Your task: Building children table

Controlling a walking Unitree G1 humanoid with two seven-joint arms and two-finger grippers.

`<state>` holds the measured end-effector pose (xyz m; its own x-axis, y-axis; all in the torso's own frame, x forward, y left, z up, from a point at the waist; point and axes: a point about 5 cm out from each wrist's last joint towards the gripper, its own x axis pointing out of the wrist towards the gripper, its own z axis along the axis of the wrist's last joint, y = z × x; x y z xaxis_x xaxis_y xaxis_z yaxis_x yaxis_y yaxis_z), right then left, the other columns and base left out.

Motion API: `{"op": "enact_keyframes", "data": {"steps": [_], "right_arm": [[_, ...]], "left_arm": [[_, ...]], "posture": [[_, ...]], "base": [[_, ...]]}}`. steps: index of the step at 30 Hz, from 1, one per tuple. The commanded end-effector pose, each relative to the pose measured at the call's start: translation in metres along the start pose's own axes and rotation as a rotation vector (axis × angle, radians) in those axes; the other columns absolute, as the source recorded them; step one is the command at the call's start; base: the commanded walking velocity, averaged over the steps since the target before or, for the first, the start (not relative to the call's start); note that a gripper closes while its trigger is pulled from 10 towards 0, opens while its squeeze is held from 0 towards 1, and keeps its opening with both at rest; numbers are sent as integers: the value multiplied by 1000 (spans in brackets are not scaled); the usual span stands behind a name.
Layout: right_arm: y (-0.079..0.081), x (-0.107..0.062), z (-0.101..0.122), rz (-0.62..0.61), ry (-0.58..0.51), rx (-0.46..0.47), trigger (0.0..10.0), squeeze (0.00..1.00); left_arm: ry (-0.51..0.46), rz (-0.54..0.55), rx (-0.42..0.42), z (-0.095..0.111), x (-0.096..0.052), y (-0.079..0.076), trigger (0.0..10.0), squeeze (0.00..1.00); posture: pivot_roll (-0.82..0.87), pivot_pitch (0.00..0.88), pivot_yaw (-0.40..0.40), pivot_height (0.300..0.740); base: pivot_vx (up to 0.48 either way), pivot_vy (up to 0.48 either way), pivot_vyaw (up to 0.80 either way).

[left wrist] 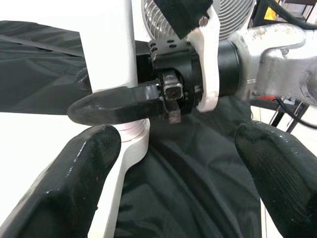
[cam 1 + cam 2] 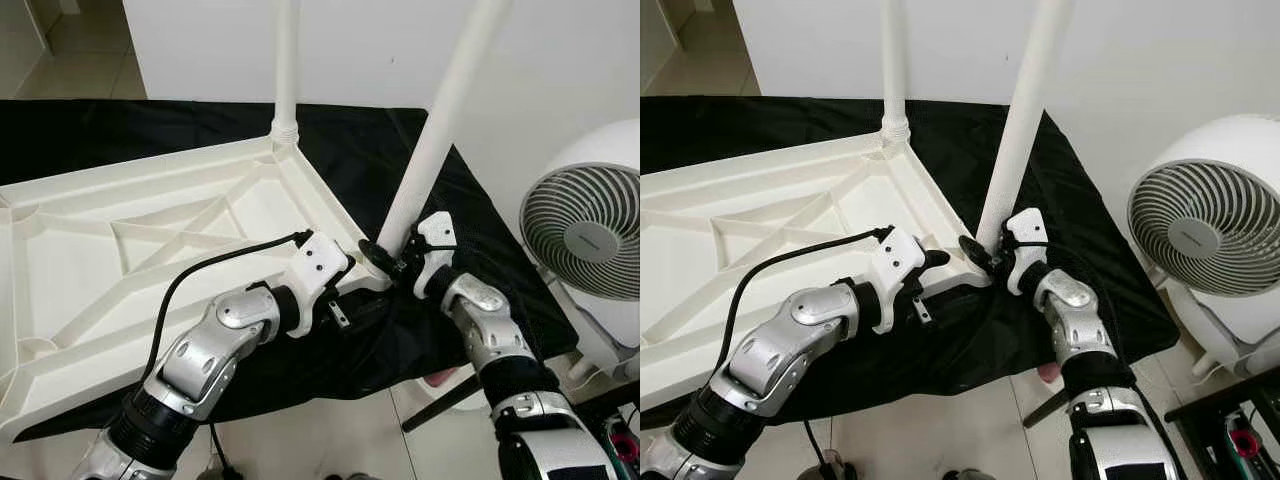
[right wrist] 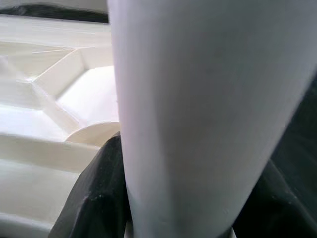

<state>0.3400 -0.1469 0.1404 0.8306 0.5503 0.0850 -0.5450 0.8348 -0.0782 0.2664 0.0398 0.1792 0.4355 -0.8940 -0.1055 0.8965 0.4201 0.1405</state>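
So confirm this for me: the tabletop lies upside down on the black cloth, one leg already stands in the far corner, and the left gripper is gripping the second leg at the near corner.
Wrong arm. The right gripper is clamped on the second leg at the near corner, as the left eye view shows. The left gripper sits open beside that corner. The tabletop does lie upside down on the black cloth, with the first leg in the far corner.

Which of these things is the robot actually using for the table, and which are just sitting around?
In use:
upturned white tabletop
leaning leg, held by right end effector
upright fitted leg
left end effector, at the corner

Just there:
white fan
black cloth
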Motion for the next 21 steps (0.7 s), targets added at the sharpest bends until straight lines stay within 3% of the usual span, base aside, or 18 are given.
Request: {"op": "enact_keyframes", "data": {"steps": [1, 3, 6, 8, 9, 10, 14, 21], "right_arm": [[14, -3, -10, -94, 8, 45, 10000, 0], [19, -4, -10, -124, -8, 61, 10000, 0], [27, -7, -8, -292, -52, 105, 10000, 0], [27, -7, -8, -292, -52, 105, 10000, 0], [35, -9, -4, -442, -81, 107, 10000, 0], [38, -10, -3, -482, -92, 107, 10000, 0], [48, -9, 0, -518, -110, 129, 10000, 0], [51, -12, 5, -485, -104, 113, 10000, 0]], "left_arm": [[9, -46, -13, -4, 2, -6, 10000, 0], [9, -45, -15, -4, 2, -6, 10000, 0], [8, -41, -16, -4, 2, -6, 10000, 0], [8, -41, -16, -4, 2, -6, 10000, 0], [8, -40, -17, -5, 2, -6, 10000, 0], [8, -39, -16, -5, 2, -6, 10000, 0], [6, -33, -18, -5, 2, -5, 10000, 0], [5, -36, -17, -5, 3, -5, 10000, 0]], "posture": [[85, 87, -83, 740], [85, 87, -84, 740], [79, 87, -86, 740], [79, 87, -86, 740], [78, 90, -91, 740], [78, 90, -91, 740], [73, 91, -89, 740], [67, 91, -94, 740]], "base": [[0, 0, 0], [0, 0, 0], [0, 0, 0], [0, 0, 0], [0, 0, 0], [0, 0, 0], [0, 0, 0], [0, 0, 0]]}}
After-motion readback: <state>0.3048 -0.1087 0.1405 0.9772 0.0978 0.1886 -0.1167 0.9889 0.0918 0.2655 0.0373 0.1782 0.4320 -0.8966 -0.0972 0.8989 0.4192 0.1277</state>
